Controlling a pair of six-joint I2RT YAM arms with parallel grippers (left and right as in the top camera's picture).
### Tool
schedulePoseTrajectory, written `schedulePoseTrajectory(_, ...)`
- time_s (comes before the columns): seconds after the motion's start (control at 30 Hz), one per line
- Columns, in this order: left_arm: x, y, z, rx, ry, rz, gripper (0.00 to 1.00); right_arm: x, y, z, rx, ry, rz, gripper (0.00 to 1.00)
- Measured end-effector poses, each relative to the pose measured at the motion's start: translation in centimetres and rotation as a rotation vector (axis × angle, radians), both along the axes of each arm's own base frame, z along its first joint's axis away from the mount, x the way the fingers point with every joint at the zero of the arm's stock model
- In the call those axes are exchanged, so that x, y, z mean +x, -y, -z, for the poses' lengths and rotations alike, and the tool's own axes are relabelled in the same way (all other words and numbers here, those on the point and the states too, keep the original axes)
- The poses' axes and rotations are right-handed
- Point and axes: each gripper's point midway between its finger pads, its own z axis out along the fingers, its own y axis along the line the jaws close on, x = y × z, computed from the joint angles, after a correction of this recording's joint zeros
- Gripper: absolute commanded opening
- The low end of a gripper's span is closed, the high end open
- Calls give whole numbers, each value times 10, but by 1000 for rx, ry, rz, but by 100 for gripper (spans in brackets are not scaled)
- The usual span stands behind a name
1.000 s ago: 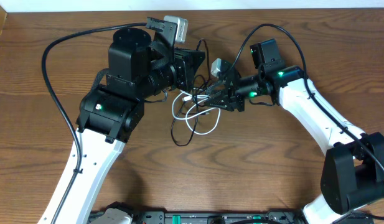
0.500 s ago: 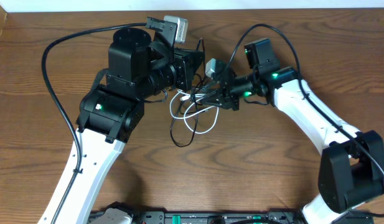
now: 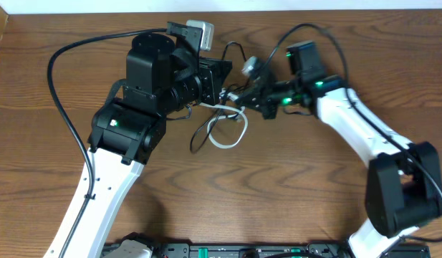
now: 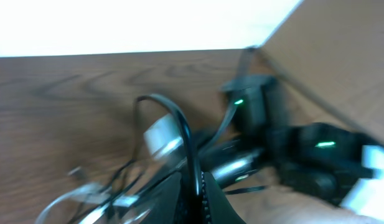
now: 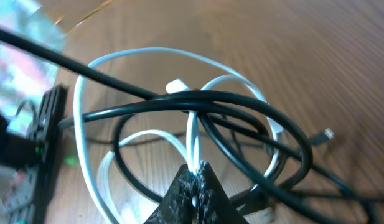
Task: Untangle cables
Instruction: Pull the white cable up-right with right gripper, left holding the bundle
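cables: a thin black flexible cord (image 5: 204, 94) and a thin white flexible cord (image 5: 192, 134), looped through each other in one loose knot.
where: over the brown wooden table (image 3: 292, 193), between the two arms and toward its far side; the lower white loop seems to hang above the wood, though that is hard to tell.
left gripper (image 4: 193, 190): jaws closed; the black cord runs straight into the tips and looks pinched there, though this view is blurred.
right gripper (image 5: 196, 180): jaws closed on the white cord, which rises from the tips into the knot.
handling: both cords look light and limp, so they will sag and follow any pull. the smooth sheaths may slide in a pinch, and the small plug ends could snag on a loop.
where to hold: likely on bare cord close to a crossing, one colour per arm, not on a plug.
risk: pulling hard could tighten the knot.
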Motion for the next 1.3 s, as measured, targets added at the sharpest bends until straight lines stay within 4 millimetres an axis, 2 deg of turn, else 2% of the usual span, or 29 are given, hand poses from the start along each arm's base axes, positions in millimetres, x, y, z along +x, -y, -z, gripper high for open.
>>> schedulePoseTrajectory(0.1, 7, -9, 13, 45, -26, -59, 8, 9, 30, -10, -64, -71, 164, 1)
schedulePoseTrajectory(0.2, 16, -15, 28, 88, -58, -104, 9, 10, 64, -17, -168, -143, 358, 1)
schedulePoseTrajectory(0.23, 20, -16, 34, 102, -69, -117, 15, 8, 76, -19, -208, -165, 425, 1)
schedulePoseTrajectory(0.27, 24, -17, 40, 117, -78, -126, 17, 5, 86, -20, -244, -183, 479, 1)
schedulePoseTrajectory(0.33, 31, -17, 54, 140, -104, -142, 42, -2, 103, -21, -313, -211, 571, 1)
schedulePoseTrajectory(0.37, 34, -17, 60, 151, -118, -146, 51, -4, 109, -21, -336, -218, 603, 1)
schedulePoseTrajectory(0.4, 37, -17, 67, 158, -133, -150, 68, -6, 114, -22, -354, -222, 625, 1)
schedulePoseTrajectory(0.47, 42, -16, 80, 172, -166, -157, 76, -11, 119, -23, -375, -226, 642, 1)
schedulePoseTrajectory(0.67, 49, -9, 111, 195, -240, -132, 79, -19, 120, -21, -389, -248, 628, 1)
schedulePoseTrajectory(0.87, 45, -2, 112, 171, -257, -92, 79, -16, 121, -26, -364, -244, 622, 1)
schedulePoseTrajectory(0.93, 44, 0, 112, 164, -261, -81, 79, -12, 123, -38, -323, -236, 612, 1)
schedulePoseTrajectory(1.0, 42, 1, 112, 161, -265, -75, 79, -4, 127, -60, -272, -211, 614, 1)
schedulePoseTrajectory(1.17, 39, 3, 113, 166, -271, -50, 79, 18, 147, -144, -102, -75, 638, 1)
schedulePoseTrajectory(1.3, 30, 14, 110, 160, -247, 57, 79, 18, 174, -213, 16, 52, 675, 1)
